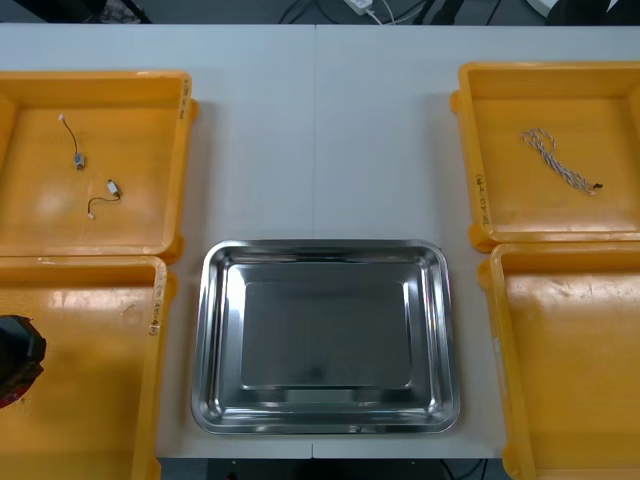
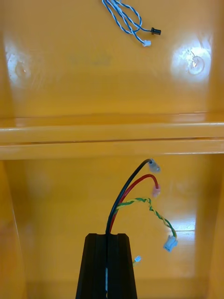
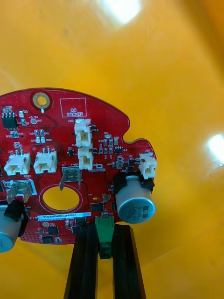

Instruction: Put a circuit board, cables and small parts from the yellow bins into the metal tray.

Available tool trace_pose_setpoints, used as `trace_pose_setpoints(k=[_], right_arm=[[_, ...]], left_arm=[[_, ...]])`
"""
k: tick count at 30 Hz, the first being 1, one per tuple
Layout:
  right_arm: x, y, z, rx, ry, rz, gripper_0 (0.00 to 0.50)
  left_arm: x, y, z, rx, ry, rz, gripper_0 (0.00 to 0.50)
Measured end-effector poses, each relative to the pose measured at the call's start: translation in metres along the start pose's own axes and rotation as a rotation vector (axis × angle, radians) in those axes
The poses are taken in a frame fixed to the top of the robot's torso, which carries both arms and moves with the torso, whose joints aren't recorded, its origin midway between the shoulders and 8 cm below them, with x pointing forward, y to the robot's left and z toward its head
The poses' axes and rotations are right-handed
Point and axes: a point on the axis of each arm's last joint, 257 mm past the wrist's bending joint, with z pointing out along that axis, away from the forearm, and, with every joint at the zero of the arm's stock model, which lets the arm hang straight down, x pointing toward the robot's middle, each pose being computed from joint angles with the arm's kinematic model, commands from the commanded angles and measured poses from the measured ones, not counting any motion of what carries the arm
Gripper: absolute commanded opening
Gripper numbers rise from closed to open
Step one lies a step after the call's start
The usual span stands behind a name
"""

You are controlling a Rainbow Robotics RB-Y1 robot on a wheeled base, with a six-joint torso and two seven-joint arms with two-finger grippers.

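My left gripper [image 3: 105, 230] is shut on a green connector at the rim of a round red circuit board [image 3: 60, 140], over the orange floor of a bin. In the front view the left gripper [image 1: 18, 355] sits in the near left yellow bin [image 1: 90, 300]. My right gripper [image 2: 107, 237] is shut on a bundle of black, red and yellow-green cables [image 2: 135, 187], which fan out beyond the fingertips over the near right bin [image 2: 56, 196]. The bare metal tray [image 1: 210, 340] lies between the bins.
A twisted blue and white cable [image 1: 560, 165] lies in the far right bin [image 1: 480, 120], also seen beyond the bin walls as the twisted cable [image 2: 123, 16]. Two small metal parts [image 1: 78, 160] with short wires lie in the far left bin [image 1: 150, 90].
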Motion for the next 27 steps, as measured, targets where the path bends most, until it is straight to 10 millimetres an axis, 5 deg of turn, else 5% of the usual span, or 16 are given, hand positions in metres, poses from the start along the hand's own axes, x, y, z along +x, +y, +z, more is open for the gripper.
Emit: trace_pose_setpoints(k=[12,27], right_arm=[[-0.005,0.012,-0.022,-0.043,0.015,-0.091,0.0],[-0.016,0.044,-0.035,-0.127,-0.001,-0.167,0.0]], left_arm=[[-0.014,0.002,-0.033,-0.043,-0.073,0.119,0.0],[-0.004,-0.035,-0.062,0.027,-0.066,0.283,0.0]])
